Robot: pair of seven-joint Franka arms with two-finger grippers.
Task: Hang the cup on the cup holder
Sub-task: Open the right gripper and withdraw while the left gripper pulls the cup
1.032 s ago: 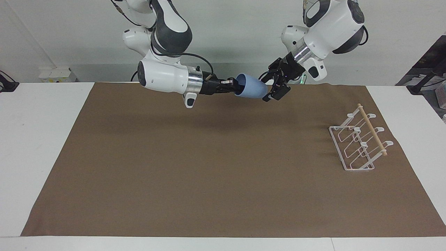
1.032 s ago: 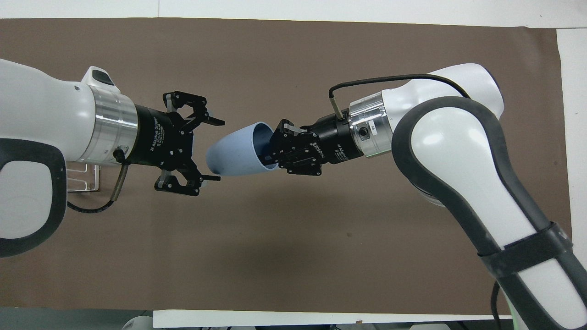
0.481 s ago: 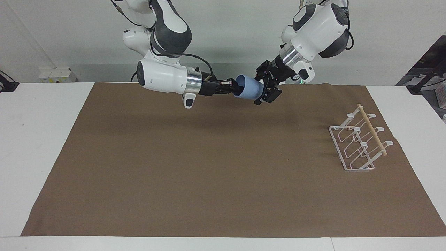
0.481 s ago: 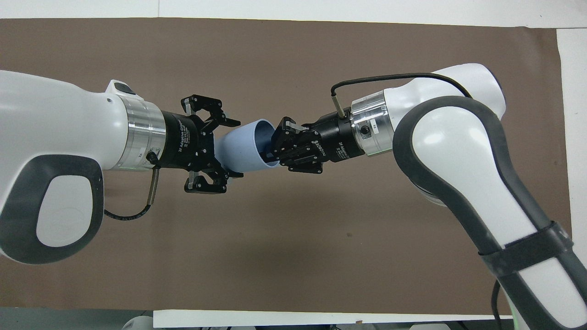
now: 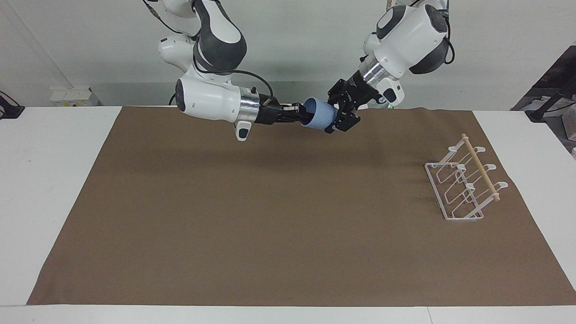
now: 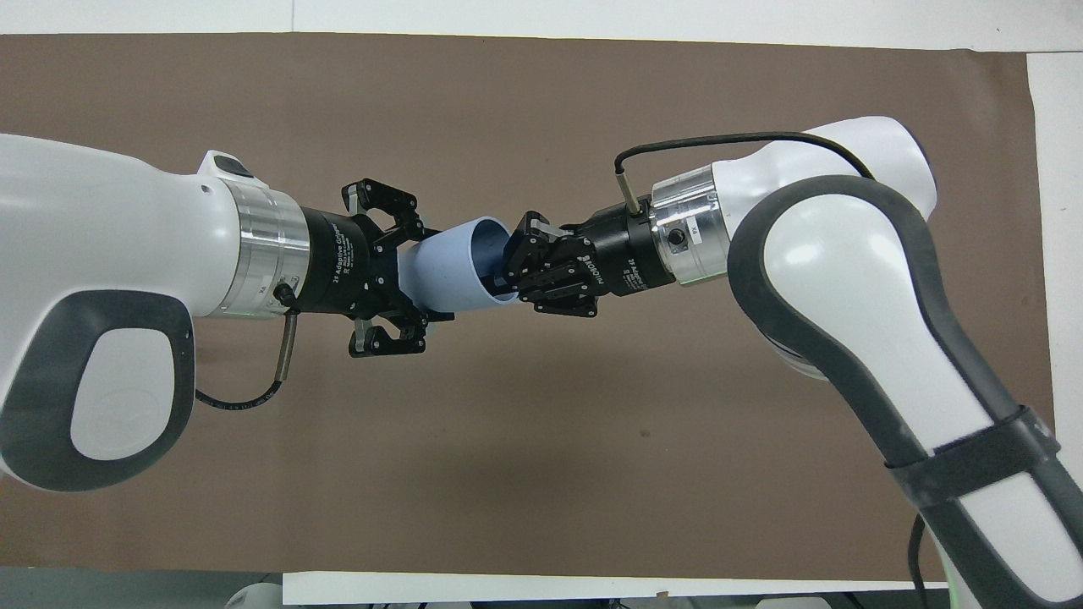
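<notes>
The light-blue cup (image 5: pixel 320 118) lies on its side in the air over the middle of the brown mat. My right gripper (image 5: pixel 300 112) is shut on its rim, with one finger inside the mouth, as the overhead view (image 6: pixel 510 272) shows. My left gripper (image 5: pixel 338 116) is closed on the cup, its fingers on either side of the cup's (image 6: pixel 448 271) tapered base; in the overhead view (image 6: pixel 425 275) they stand against the cup's wall. The white wire cup holder (image 5: pixel 463 185) with its wooden dowel stands on the mat at the left arm's end, with no cup on it. In the overhead view the left arm hides it.
A brown mat (image 5: pixel 270 216) covers most of the white table (image 5: pixel 45 180). Nothing else lies on the mat. Both arms meet high over the middle of the mat.
My left gripper has moved in from beside the cup and now has its fingers closed on the cup's base. My right gripper has held the cup nearly still.
</notes>
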